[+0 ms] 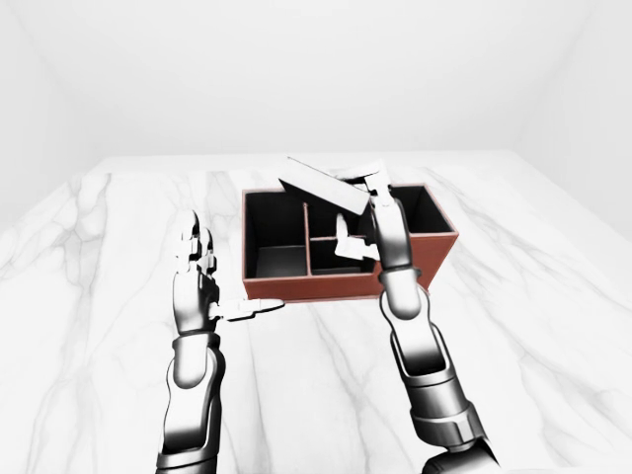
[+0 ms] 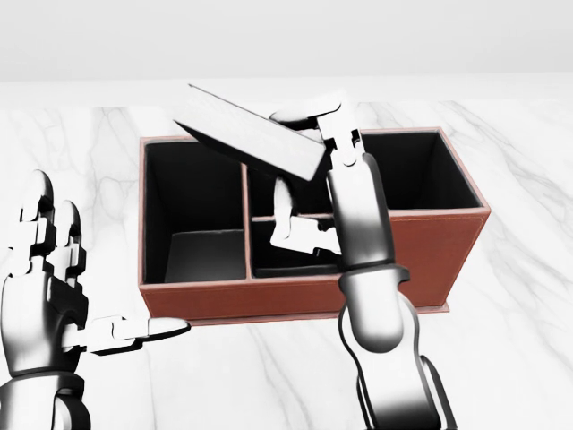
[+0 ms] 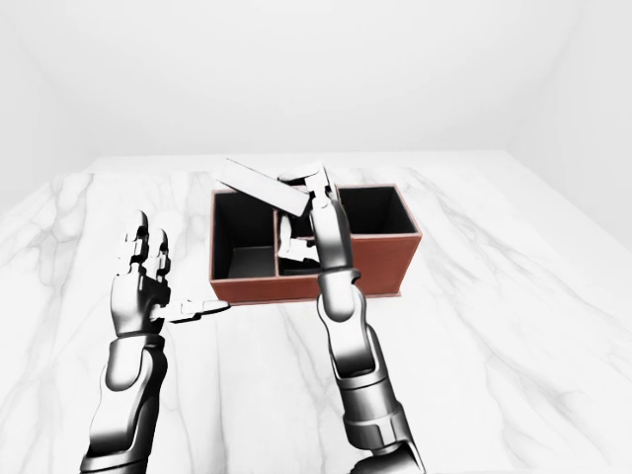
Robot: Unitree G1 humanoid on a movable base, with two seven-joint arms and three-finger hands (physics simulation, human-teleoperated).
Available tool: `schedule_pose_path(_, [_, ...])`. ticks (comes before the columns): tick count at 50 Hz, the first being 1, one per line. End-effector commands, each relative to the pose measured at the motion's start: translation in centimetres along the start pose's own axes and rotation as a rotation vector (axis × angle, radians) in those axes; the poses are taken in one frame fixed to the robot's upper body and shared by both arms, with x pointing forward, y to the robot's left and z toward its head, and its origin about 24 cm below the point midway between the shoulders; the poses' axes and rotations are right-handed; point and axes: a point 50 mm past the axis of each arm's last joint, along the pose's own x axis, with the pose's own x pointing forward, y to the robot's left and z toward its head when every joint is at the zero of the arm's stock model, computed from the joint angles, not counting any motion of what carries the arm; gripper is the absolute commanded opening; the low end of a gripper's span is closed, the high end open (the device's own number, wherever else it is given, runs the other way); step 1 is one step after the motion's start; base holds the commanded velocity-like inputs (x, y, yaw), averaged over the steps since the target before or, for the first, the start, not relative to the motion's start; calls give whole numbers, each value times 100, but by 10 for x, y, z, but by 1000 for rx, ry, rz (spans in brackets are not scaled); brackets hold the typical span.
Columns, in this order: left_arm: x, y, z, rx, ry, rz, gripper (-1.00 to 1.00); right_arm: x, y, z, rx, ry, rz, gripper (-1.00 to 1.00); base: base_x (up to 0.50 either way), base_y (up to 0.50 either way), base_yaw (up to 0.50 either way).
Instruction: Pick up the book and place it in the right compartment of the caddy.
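A brown caddy [image 2: 304, 296] with black compartments stands on the marble table [image 2: 519, 358]. My right hand [image 2: 309, 148] is shut on a grey book [image 2: 251, 133] and holds it tilted above the caddy's middle divider, its free end pointing up-left over the left compartment. The right compartment [image 2: 416, 170] lies just right of my wrist. My left hand [image 2: 54, 287] is open and empty, upright to the left of the caddy, its thumb pointing at the caddy's near-left corner.
The marble table [image 1: 533, 326] spreads wide around the caddy, with white walls beyond its far edge. Nothing else stands on it in view.
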Motion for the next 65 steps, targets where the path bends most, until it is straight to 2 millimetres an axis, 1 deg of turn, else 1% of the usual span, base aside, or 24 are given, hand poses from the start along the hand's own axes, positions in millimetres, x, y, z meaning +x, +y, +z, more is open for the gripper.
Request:
schedule_pose_path(1, [-1,-1,-1,-10,7,-13,100,2,-30,15,53,-86,-111,-100,0,0,0])
schedule_pose_path(15, [-1,-1,-1,-9,4,-13,100,1,-57,8,42,-69,-182,-100,0,0,0])
schedule_pose_path(22, [-1,-1,0,-9,3,-13,100,0,-77,6,39,-62,-232,-100,0,0,0])
schedule_pose_path(26, [-1,-2,1,-8,-3,-14,100,-1,-82,5,33,-59,-240,-100,0,0,0])
schedule_pose_path(31, [-1,-2,-2,-8,11,-14,100,0,-90,5,42,-52,-254,-100,0,0,0])
schedule_pose_path(39, [-1,-2,1,-8,-3,-15,100,3,-100,1,52,-38,-274,-100,0,0,0])
schedule_pose_path(54, [-1,-1,-2,-7,11,-15,100,5,-115,-13,58,1,-305,-100,0,0,0])
schedule_pose_path(59, [-1,-2,-1,-8,4,-16,100,1,-123,-14,49,6,-324,-100,0,0,0])
schedule_pose_path(65, [-1,-2,0,-7,-1,-16,100,-4,-127,-15,46,9,-335,-100,0,0,0])
